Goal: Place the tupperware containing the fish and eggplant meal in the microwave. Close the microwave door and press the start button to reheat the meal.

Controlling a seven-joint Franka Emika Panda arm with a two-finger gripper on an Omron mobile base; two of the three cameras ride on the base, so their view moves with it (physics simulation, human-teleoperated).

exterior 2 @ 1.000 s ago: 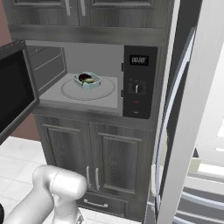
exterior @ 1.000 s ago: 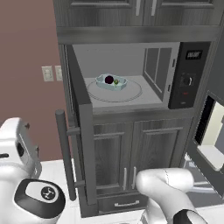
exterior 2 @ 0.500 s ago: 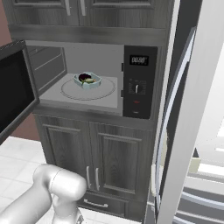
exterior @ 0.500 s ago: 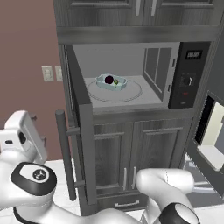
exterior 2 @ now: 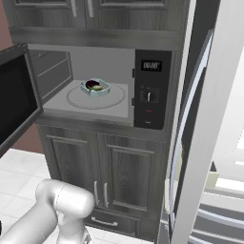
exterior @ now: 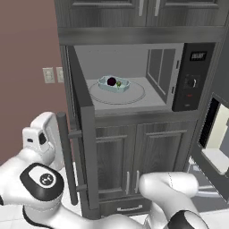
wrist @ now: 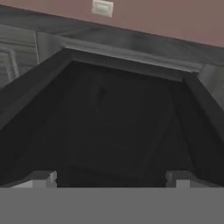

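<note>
The gripper (wrist: 109, 179) is spread wide, holding nothing, its two tips apart at the bottom of the hand view and pointed straight at a broad dark panel, which I take to be the outer face of the door (wrist: 113, 118). From the left base view the hand (exterior: 41, 136) sits low on the far side of that door (exterior: 85, 134), just beside its long bar handle (exterior: 66, 163).

Further out, the door hangs fully open. In the right base view it juts out at the left edge (exterior 2: 16, 97). Inside the microwave (exterior 2: 152, 88), the tupperware (exterior 2: 95, 87) sits on the round turntable (exterior 2: 112, 100), eggplant (exterior: 111, 82) dark in the middle of it. So the loading looks done, and shutting the door is next.

Where could it go wrong? Those wide-set fingers could catch the handle rather than push flat on the panel, and skid off. A push too near the hinge would barely swing it. A hard shove could slam it and jolt the tupperware. A door left ajar makes pressing start on the control panel (exterior: 192, 76) pointless. The elbow (exterior: 42, 181) is crowding the lower cabinets (exterior: 134, 156) too.
</note>
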